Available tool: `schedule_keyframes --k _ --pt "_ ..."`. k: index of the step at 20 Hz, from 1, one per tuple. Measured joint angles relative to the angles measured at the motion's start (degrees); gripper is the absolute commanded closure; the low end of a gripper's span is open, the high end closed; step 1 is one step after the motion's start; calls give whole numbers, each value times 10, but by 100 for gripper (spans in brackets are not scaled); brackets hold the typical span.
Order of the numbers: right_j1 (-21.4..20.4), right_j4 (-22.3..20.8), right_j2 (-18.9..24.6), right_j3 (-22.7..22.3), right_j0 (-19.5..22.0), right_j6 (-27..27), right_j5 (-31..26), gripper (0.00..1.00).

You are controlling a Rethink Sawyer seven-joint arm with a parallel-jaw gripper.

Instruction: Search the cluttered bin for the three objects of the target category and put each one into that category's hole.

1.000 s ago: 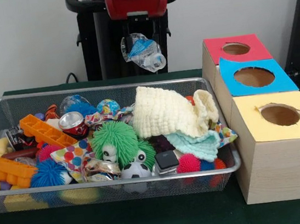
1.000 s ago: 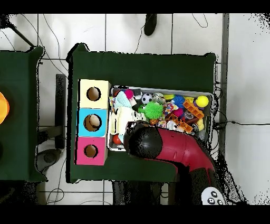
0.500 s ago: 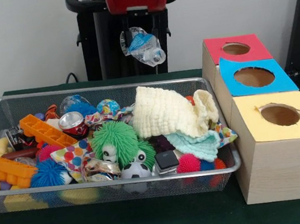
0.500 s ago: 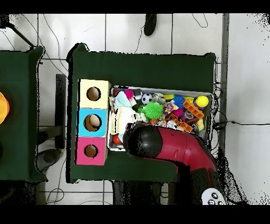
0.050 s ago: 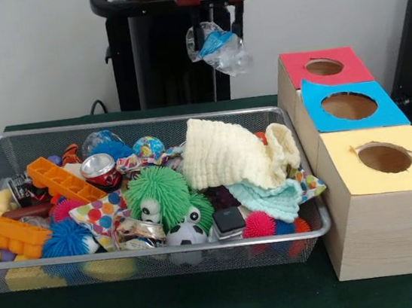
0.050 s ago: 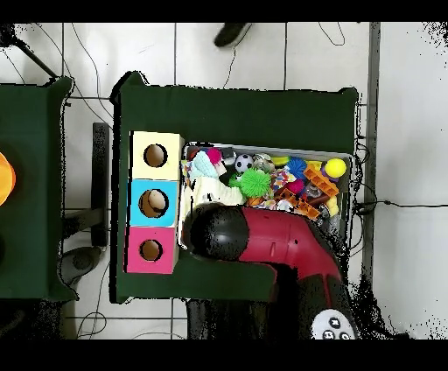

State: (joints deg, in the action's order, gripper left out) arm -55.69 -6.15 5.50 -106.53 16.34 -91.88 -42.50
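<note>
The gripper (image 5: 214,27) hangs high above the wire bin's (image 5: 166,256) far rim, apparently pinching a crumpled clear plastic bottle (image 5: 220,48) with a blue label, near the red-topped box (image 5: 321,68).

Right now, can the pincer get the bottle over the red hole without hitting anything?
Probably yes. The pincer holds the crushed bottle high above the bin; nothing visible stands between it and the red hole.
</note>
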Motion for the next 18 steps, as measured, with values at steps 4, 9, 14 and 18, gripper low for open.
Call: schedule_keyframes --k 4,9,14,18 --pt "-2 0 0 9 -23 0 -6 100" --pt "-3 3 0 17 -49 0 -6 100" --pt "-2 8 0 18 -72 0 -6 100" --pt "5 10 0 19 -86 0 -6 100"
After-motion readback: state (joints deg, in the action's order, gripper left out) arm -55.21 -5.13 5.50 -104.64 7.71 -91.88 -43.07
